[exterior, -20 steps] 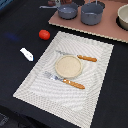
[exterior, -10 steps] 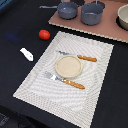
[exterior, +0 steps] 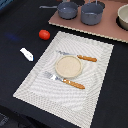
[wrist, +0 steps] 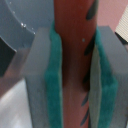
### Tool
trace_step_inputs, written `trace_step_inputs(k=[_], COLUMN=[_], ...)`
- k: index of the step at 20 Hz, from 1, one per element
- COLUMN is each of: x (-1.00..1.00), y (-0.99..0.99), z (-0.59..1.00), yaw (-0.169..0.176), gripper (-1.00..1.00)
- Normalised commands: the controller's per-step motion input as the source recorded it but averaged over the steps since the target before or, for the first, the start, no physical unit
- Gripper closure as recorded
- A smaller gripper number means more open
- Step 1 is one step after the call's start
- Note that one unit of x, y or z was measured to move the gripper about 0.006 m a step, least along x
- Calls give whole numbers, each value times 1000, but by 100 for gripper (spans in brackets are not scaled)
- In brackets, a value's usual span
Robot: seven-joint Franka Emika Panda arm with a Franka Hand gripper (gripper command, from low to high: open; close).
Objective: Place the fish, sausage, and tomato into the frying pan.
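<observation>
In the wrist view my gripper [wrist: 74, 75] is shut on the sausage [wrist: 72, 25], a reddish-brown stick with dark marks held between the teal pads [wrist: 52, 80]. A grey curved surface [wrist: 20, 25] lies behind it; I cannot tell if it is the pan. In the exterior view the frying pan [exterior: 66, 9] sits at the back on a pinkish board, its thin handle pointing to the exterior view's left. The tomato [exterior: 44, 34] and the white fish [exterior: 26, 54] lie on the dark table left of the placemat. The gripper does not show in the exterior view.
A taller grey pot [exterior: 92, 13] stands next to the pan on the pinkish board [exterior: 107, 30]. A striped placemat [exterior: 95, 85] holds a tan plate [exterior: 68, 66], a fork [exterior: 64, 80] and a knife [exterior: 80, 57]. A bowl [exterior: 123, 16] sits at the back right.
</observation>
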Motion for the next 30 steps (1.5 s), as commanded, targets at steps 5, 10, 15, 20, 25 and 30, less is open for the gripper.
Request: trace_step_inputs(k=[5, 10, 15, 20, 25, 30], x=[115, 20, 43, 0, 9, 0], y=[384, 314, 426, 98, -636, -997], z=[-309, -211, 547, 463, 348, 50], yaw=[0, 0, -10, 0, -14, 0], gripper=[100, -100, -100, -100, -100, -100])
